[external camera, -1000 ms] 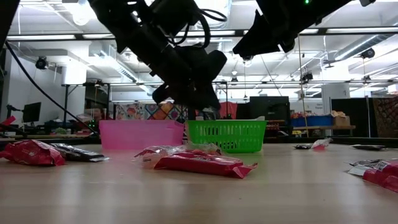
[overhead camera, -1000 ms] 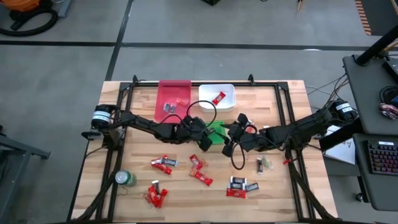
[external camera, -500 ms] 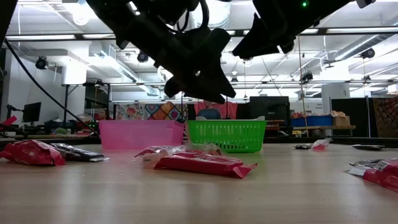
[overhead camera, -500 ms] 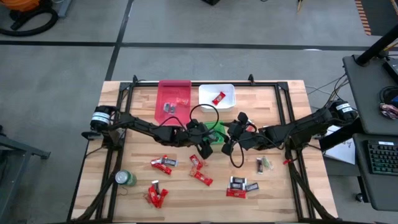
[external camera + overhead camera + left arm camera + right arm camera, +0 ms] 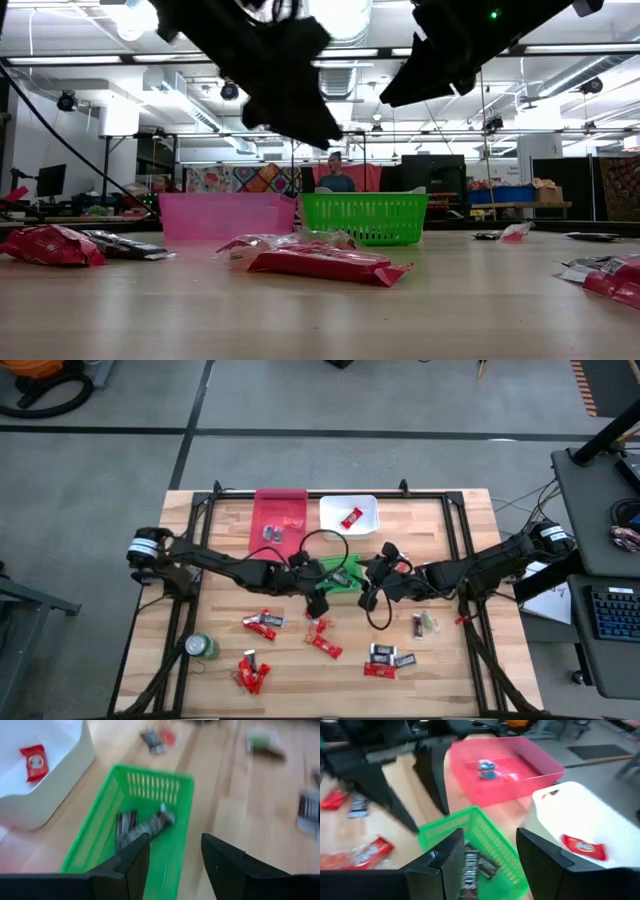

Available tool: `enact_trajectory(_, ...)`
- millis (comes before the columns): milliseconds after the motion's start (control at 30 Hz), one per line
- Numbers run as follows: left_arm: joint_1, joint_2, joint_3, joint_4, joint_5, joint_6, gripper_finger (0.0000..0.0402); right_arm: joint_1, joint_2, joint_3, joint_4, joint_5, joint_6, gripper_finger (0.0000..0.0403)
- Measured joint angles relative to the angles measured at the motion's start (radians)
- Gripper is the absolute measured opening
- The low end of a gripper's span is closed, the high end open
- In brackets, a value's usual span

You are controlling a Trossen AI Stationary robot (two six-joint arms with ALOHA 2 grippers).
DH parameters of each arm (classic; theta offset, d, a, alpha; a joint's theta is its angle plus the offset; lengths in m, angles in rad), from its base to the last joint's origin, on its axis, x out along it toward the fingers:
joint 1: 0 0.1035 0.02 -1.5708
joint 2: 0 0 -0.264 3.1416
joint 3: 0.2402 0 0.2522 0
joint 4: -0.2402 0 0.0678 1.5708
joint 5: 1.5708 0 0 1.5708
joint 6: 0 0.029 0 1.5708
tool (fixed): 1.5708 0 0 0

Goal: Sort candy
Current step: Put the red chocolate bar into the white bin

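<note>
Over the green bin, my left gripper hangs wide and empty, dark bars inside. Right gripper, fingers apart, holds nothing; most candy remains unsorted nearside.

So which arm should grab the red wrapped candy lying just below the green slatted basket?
Left. The left gripper hangs open right beside that red wrapped candy, while the right gripper sits farther off by the green slatted basket.

Two dark jointed arms, looping black cables, silver-capped bases, broad black end-effector fingers.
</note>
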Motion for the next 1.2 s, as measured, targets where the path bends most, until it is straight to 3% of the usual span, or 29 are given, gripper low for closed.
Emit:
enact_trajectory(233,-0.097,-0.07,0.0,-0.349,0.159,0.075,0.0162,-0.001,0.0,0.0,0.0,-0.041,-0.011,0.0173)
enact_trajectory(500,-0.19,-0.062,-0.001,-0.573,0.16,-0.047,0.0162,-0.014,0.0,0.0,0.0,-0.041,-0.011,0.0173)
enact_trajectory(900,-0.343,-0.066,-0.001,-0.676,0.281,-0.149,0.0162,-0.014,0.0,0.0,0.0,-0.052,-0.018,0.0173)
enact_trajectory(1200,-0.409,-0.066,-0.002,-0.679,0.236,-0.26,0.0162,-0.014,0.0,0.0,-0.01,-0.074,-0.035,0.0173)
